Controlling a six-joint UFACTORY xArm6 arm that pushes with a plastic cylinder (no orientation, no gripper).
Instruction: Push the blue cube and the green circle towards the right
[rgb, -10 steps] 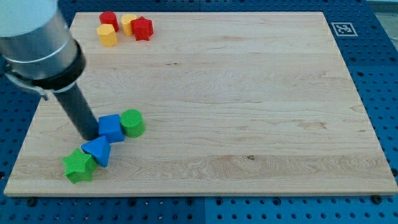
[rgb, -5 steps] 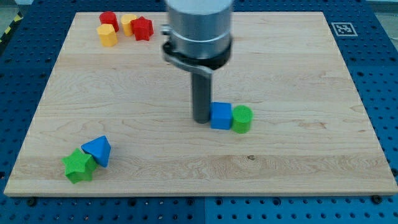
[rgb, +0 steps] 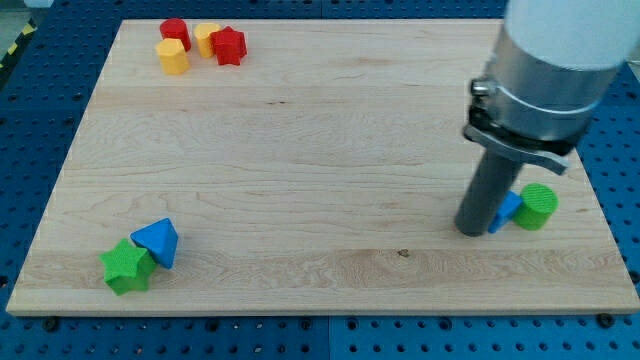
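The blue cube sits near the board's right edge, mostly hidden behind my rod. The green circle touches the cube's right side. My tip rests on the board, pressed against the cube's left side, so rod, cube and circle stand in a row. The arm's grey body fills the view's upper right.
A blue triangular block and a green star touch each other at the bottom left. A red cylinder, two yellow blocks and a red star cluster at the top left. The wooden board's right edge lies just past the circle.
My tip has swept from the board's left across to the right, carrying the blue cube and green circle with it. The other blocks have not moved.
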